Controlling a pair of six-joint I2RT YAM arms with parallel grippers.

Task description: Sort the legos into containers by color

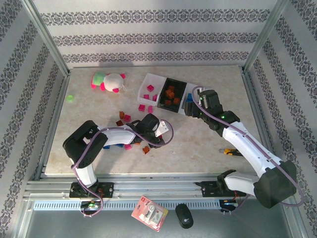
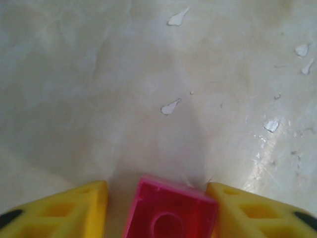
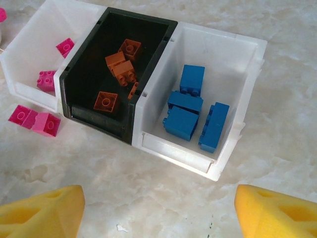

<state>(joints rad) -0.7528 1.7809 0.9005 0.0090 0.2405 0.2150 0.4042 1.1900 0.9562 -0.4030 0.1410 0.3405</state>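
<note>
Pink lego (image 2: 171, 214) between left tool (image 2: 157, 198) fingers.

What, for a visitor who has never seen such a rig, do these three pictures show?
Two robot arms are bolted at a table's near edge. One picture looks down from above and behind them; the other two come from cameras on the wrists, so the yellow wedges are gripper fingers. The left gripper has a pink brick between its fingers; whether it grips is unclear. The right gripper hangs open near three trays holding pink bricks, orange bricks and blue bricks. Loose bricks and a plush toy lie on the table.
</note>
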